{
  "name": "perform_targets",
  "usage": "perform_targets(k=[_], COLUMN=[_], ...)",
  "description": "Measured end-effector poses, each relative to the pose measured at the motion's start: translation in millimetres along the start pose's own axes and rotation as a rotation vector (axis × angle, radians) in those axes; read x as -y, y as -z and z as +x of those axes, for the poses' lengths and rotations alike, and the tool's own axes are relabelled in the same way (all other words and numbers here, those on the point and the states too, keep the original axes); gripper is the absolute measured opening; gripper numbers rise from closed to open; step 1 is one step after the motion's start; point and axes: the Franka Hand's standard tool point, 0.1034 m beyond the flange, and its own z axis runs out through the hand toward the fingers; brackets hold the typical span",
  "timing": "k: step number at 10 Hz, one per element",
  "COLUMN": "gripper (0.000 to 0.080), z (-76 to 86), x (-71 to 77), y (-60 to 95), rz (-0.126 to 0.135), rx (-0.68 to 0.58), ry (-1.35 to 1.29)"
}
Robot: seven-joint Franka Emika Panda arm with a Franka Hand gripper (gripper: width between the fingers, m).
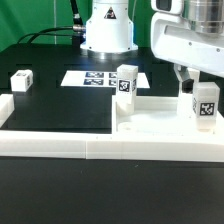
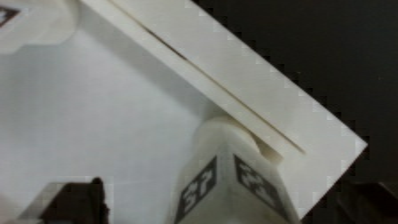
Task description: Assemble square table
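The square table's white slab lies flat at the exterior view's right, set against the white border wall. Three white tagged legs stand upright on it, one at its far left corner and two at its right. My gripper hangs over one of the right legs, open, with its fingers to either side of it. In the wrist view that leg stands on the slab between my dark fingertips, with a gap showing on at least one side. A fourth leg block lies on the black table at the left.
The marker board lies flat in front of the robot base. The long low white border wall runs along the front, with a short arm at the left.
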Motion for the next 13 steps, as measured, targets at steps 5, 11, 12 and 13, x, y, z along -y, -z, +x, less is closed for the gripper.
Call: perform_targets(k=[5,11,12,13], gripper=[0.0649,0.0390,0.0290,0.0290], z=[14.0,12.2,12.8,13.5], x=[10.5,11.2,10.7,10.1], y=[8.7,8.8,8.6,8.6], rz=[0.003,0.012,0.016,0.020], rx=[-0.109,-0.117,-0.116,-0.115], ry=[0.663,0.595,0.509,0.433])
